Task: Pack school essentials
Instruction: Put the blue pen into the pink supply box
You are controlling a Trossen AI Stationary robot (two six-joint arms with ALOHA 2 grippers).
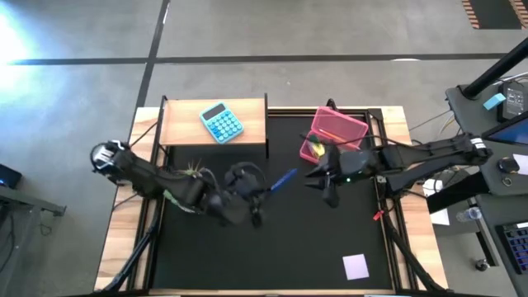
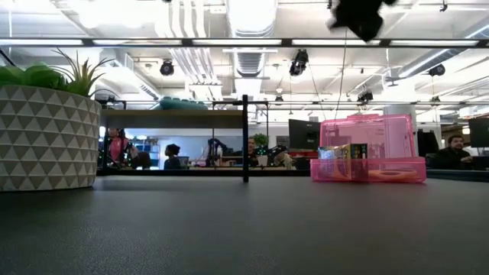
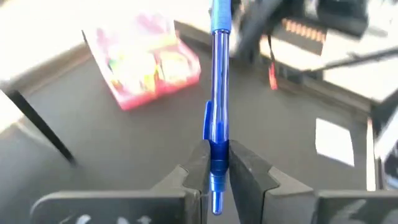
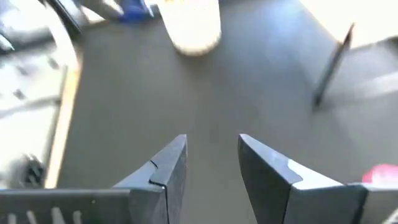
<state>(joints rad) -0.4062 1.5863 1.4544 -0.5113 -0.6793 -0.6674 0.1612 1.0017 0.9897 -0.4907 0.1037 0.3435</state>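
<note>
Black matte counter (image 1: pixel 272 239) in an open office: blue pen on its way to the pink case.
The left tool (image 3: pixel 216 167) pinches the slim glossy blue pen (image 3: pixel 217 93) by its end near mid-counter; best kept level and lowered into the translucent pink pencil case (image 1: pixel 334 132) at the far edge. The right tool (image 4: pixel 211 163) hangs spread, empty, just beside the case.

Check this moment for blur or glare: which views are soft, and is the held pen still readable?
Left wrist view: blue pen sharp enough in the shut left gripper; pink case blurred and washed out. Right wrist view: background smeared, bright glare on the white pot; right gripper open, empty. High view: window glare at top left. Low view: crisp.
</note>
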